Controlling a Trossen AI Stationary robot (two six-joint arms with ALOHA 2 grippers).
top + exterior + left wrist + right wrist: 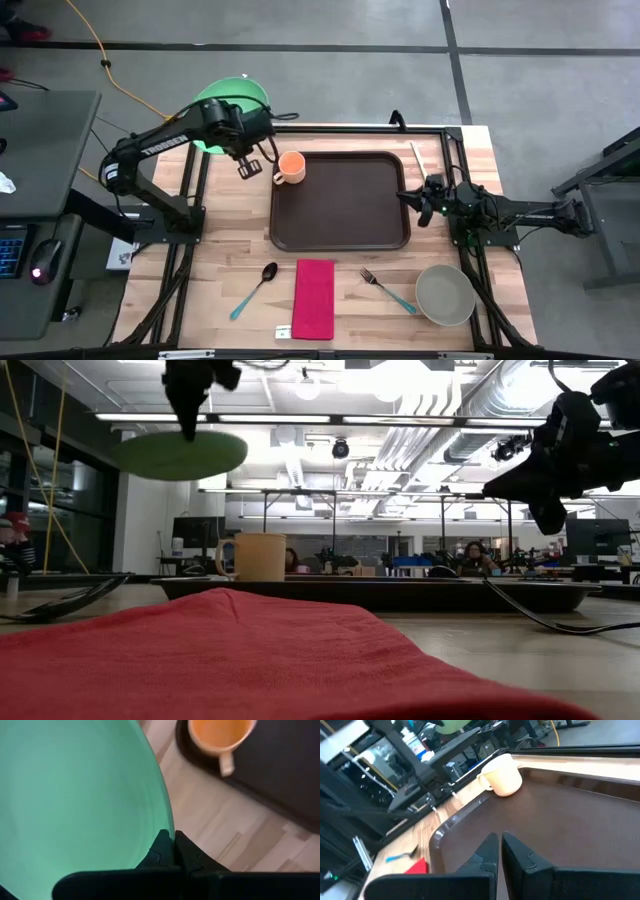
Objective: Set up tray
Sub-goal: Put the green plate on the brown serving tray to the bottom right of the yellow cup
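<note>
pale wood surface (pixel 240 255) bearing brown tray (pixel 340 215), orange mug (pixel 290 167) inside; left hand (pixel 173 851) aloft, pinching green plate (pixel 75 800); right hand (pixel 500 851) closed, empty, over tray's edge.

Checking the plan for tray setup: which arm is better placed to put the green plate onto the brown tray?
Left: its gripper already holds the round green plate aloft beside the dark brown rectangular plastic tray; the right gripper is shut, empty.

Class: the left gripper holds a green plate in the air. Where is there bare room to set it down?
Most of the tray is bare; only the orange cup sits in its far-left corner. The table's near strip is crowded: spoon, red napkin, fork, bowl.
</note>
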